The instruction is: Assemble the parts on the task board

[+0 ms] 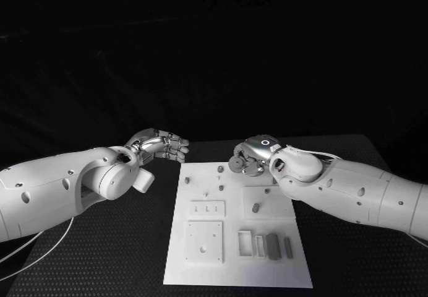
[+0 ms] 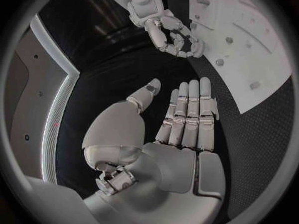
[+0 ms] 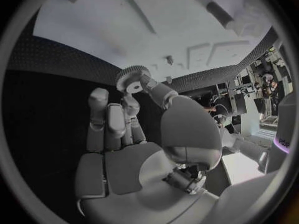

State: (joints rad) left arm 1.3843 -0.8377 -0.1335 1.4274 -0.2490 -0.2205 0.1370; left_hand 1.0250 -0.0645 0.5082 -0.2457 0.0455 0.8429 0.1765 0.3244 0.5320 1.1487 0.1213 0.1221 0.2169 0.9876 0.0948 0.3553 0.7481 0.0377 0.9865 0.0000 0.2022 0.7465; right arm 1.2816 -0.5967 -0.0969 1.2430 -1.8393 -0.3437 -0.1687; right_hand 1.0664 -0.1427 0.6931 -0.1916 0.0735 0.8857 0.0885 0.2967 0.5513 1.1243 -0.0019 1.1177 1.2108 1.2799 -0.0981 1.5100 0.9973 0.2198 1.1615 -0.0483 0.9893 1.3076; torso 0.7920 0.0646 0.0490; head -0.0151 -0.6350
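A small toothed gear [image 3: 131,80], round with a centre hole, is pinched in the fingertips of the right hand [image 1: 252,156] above the far end of the flat white task board [image 1: 236,272]; the left hand [image 1: 159,146] is held empty, fingers extended, beside the board over the textured black table [image 1: 107,260]

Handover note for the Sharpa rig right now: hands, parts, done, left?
Right hand pinches a gear above the far end of the task board.
Left hand holds nothing, fingers straight, off the board's far left corner.
Rectangular blocks sit at the board's near right; small pegs stand mid-board.
Done: gear picked up.
Left: seat the gear, likely on a far peg, then the other parts.
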